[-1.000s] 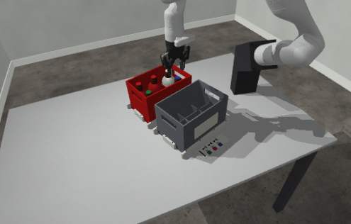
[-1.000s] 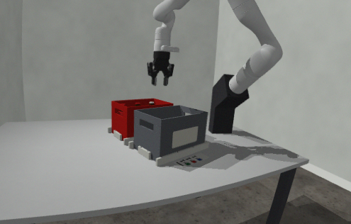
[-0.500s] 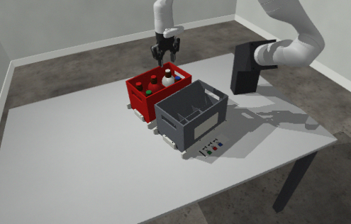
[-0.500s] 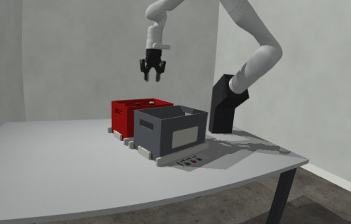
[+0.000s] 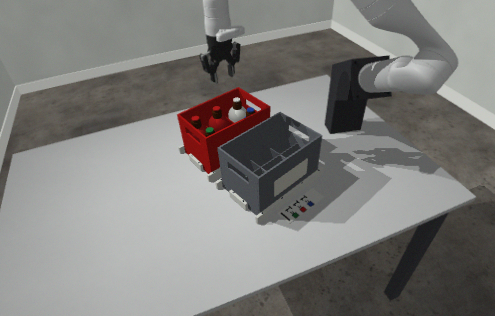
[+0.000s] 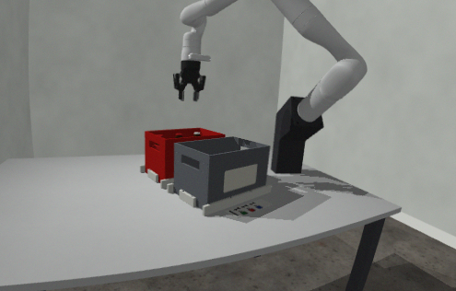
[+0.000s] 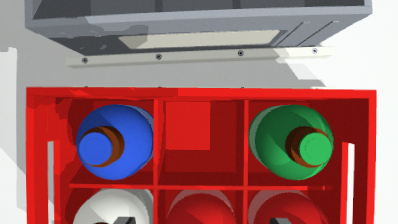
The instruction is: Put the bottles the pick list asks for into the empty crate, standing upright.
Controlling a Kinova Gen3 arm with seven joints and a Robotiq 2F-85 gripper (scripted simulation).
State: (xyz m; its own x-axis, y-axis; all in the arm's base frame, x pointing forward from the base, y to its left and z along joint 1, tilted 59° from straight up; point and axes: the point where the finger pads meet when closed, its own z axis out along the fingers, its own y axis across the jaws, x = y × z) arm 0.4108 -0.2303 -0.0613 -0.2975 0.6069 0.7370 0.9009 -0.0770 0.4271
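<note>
1. The pincer (image 5: pixel 220 70) hung high above the red crate (image 5: pixel 202 142), its fingers partly apart and nothing between them.
2. The red crate stood on the white tabletop (image 5: pixel 92 225), directly behind the grey crate (image 5: pixel 262 175), the two near each other with a pale mounting strip (image 7: pixel 200 56) between them in the wrist view.
3. From the wrist view, the red crate's far row held a blue bottle (image 7: pixel 114 142) in the left cell and a green bottle (image 7: pixel 291 142) in the right cell; the middle cell (image 7: pixel 200 135) between them showed only the crate floor.
4. In the near row, cut off by the picture's edge, stood a white bottle (image 7: pixel 112 207) and two red bottles (image 7: pixel 200 210) (image 7: pixel 280 210).
5. The grey crate's compartments held no bottles in the top view; a blank pale label panel (image 5: pixel 291 179) sat on its long side.
6. The pick list (image 5: pixel 298 207) lay flat on the tabletop just in front of the grey crate. It showed a black bar at one end and three small squares, green, red and blue, each with a small black mark beside it; the marks were too small to read as counts.
7. The arm's dark base (image 5: pixel 339 107) stood on the tabletop, well apart from both crates.
</note>
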